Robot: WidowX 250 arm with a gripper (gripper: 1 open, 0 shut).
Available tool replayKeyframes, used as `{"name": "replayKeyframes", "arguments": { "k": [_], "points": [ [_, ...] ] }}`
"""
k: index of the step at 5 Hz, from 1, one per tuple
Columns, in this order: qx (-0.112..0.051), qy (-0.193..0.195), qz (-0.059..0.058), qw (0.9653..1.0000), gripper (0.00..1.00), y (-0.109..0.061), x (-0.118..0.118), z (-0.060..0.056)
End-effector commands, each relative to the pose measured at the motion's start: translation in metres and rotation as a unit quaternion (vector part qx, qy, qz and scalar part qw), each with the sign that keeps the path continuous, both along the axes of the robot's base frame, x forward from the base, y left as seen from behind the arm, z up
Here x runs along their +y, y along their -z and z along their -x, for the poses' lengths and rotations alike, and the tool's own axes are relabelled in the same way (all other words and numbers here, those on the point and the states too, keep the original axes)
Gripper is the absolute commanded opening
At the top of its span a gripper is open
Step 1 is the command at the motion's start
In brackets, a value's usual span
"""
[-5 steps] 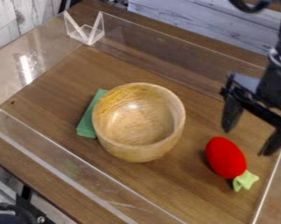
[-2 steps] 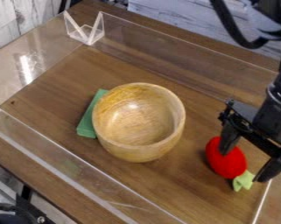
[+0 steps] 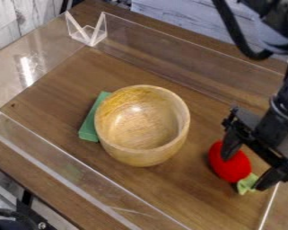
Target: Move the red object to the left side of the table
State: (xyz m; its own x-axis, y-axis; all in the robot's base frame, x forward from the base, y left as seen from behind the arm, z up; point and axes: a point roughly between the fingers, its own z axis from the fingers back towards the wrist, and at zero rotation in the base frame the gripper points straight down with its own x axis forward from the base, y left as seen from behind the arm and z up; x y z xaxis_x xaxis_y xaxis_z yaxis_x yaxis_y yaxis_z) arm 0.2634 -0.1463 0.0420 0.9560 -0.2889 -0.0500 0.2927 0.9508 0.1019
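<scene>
The end effector [image 3: 254, 162] stands wide, fingers straddling the red object [image 3: 228, 162] at the desk's [image 3: 62, 99] right edge, near the bowl [image 3: 143, 123]. Closing off-centre could squirt the fruit sideways, likely against the acrylic wall [image 3: 273, 208] or the bowl.

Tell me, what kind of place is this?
Probably a robot practice table in a lab. The wood table has clear plastic walls around it, and a robot's open claw hangs over a red toy fruit beside a wooden bowl.
</scene>
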Motion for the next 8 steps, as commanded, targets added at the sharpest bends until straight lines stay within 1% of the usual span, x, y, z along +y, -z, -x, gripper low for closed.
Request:
{"name": "replayKeyframes", "arguments": {
  "k": [1,2,4,6,7,8],
  "points": [
    [-0.016,0.026,-0.005,0.9995,1.00,-0.003,-0.006,0.001],
    [-0.016,0.038,-0.016,0.9990,1.00,0.000,-0.008,0.003],
    [-0.021,0.086,-0.029,0.9957,1.00,0.017,-0.012,-0.009],
    [-0.015,0.108,-0.046,0.9930,1.00,0.019,-0.009,-0.018],
    [-0.013,0.116,-0.056,0.9916,1.00,0.015,-0.006,-0.028],
    [-0.007,0.120,-0.064,0.9906,1.00,0.012,-0.001,-0.037]
  ]
}}
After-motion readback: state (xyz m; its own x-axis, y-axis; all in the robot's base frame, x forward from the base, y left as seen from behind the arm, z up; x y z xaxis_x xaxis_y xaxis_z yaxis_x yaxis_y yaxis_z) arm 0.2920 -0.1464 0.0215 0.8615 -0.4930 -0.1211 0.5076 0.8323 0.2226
